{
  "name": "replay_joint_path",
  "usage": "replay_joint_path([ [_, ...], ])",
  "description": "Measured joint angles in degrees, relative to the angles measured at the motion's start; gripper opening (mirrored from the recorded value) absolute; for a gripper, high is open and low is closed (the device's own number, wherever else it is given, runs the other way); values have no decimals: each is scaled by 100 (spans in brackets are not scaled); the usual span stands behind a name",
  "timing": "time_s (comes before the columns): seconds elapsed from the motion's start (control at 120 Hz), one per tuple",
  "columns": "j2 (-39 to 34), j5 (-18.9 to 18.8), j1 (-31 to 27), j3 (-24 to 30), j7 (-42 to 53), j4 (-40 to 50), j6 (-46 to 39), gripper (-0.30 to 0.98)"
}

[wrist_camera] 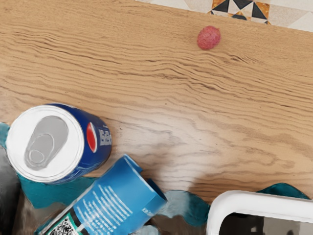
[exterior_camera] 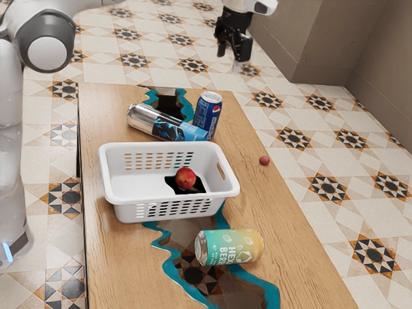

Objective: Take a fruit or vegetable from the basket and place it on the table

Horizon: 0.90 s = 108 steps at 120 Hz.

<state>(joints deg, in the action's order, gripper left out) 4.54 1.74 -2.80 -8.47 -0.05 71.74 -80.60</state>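
My gripper (exterior_camera: 234, 56) is open, high above the table's far end in the exterior view, beyond the cans and away from the basket. The white basket (exterior_camera: 168, 208) stands mid-table with a round red fruit (exterior_camera: 185, 178) inside. In the wrist view, a corner of the basket (wrist_camera: 234, 199) shows, but not the fruit. A small pinkish-red fruit (exterior_camera: 264, 160) lies on the wooden table (exterior_camera: 257, 193), outside the basket near the table's edge; the wrist view also has this small fruit (wrist_camera: 209, 37).
An upright blue Pepsi can (exterior_camera: 208, 114) stands beside a silver-and-blue can (exterior_camera: 166, 123) on its side, both beyond the basket. A green-yellow can (exterior_camera: 230, 247) lies on the basket's near side. In the wrist view, the Pepsi can (wrist_camera: 46, 143) is close to the blue can (wrist_camera: 115, 196).
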Motion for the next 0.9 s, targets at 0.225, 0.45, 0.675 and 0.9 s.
replay_joint_path([
  [0.225, -142, 75, 190, -27, -11, -359, 311, 69],
  [0.45, -302, 143, -118, 537, -1089, -1115, 728, 69],
  [0.675, 213, 20, 40, 131, -3103, -727, 801, 69],
  [0.9, -234, -31, 41, 164, -4592, 684, 272, 69],
])
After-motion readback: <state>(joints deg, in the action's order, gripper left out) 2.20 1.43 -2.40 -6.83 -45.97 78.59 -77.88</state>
